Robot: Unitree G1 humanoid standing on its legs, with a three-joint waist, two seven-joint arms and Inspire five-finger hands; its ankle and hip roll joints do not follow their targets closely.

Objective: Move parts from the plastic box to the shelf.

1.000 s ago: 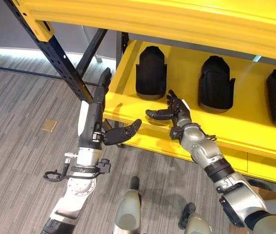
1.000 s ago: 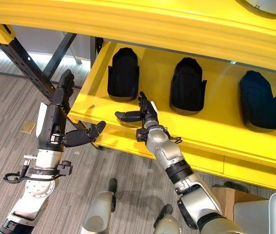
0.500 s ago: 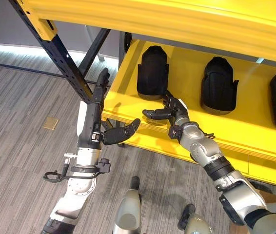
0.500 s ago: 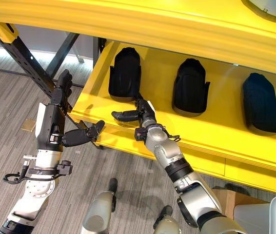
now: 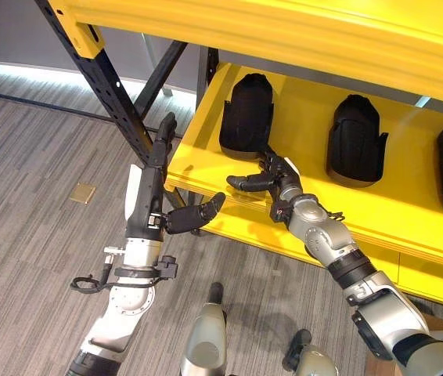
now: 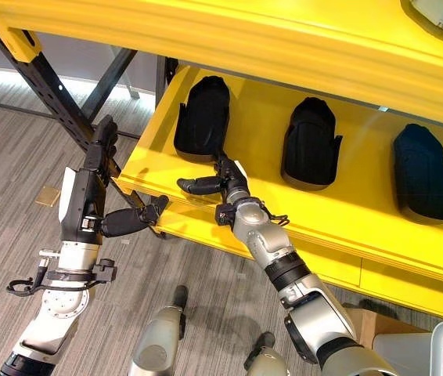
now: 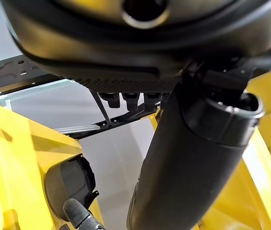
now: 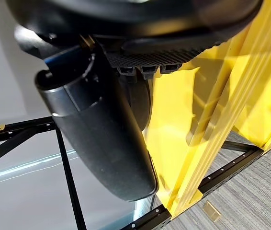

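Three black parts (image 5: 248, 116) lying flat on yellow shelf (image 5: 409, 211). Right hand (image 5: 275, 174) spread wide, empty, just near leftmost part. Left hand (image 5: 157, 160) open, straight, at shelf's left edge.

A small brass floor plate (image 5: 82, 193) sits flush in the grey striped carpet (image 5: 26, 235), left of the rack.

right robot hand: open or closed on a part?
Open, holding nothing. The right robot hand has straight fingers and thumb spread above the yellow shelf, just in front of the leftmost black moulded part.
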